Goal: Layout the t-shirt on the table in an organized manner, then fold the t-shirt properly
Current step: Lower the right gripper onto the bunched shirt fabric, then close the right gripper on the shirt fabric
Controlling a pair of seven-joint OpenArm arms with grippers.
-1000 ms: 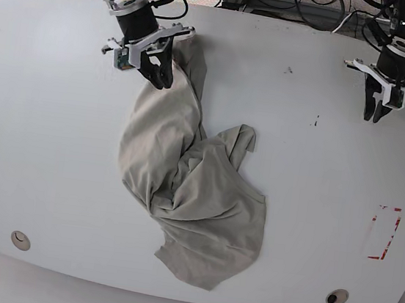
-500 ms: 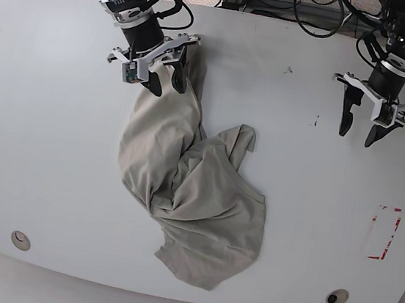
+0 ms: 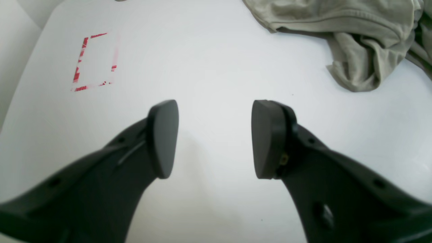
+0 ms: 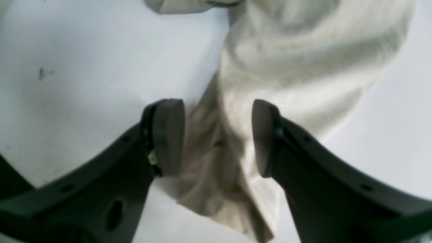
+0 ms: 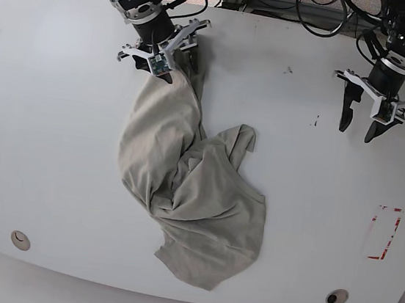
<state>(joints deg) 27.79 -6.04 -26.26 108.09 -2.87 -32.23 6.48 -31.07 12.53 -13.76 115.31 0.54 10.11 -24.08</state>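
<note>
Layout step: t-shirt (image 5: 190, 194) crumpled mid-table (image 5: 48, 140). Right gripper (image 4: 217, 138) spread above shirt's far end, gripping nothing; left gripper (image 3: 214, 138) spread over bare table beside shirt. Next: grab edges, spread flat.

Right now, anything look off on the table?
Yes: the plain khaki-grey cotton t-shirt lies twisted and bunched in a diagonal heap on the white tabletop, not spread flat. The red-outlined rectangle mark looks patchy, with gaps in its outline.
</note>
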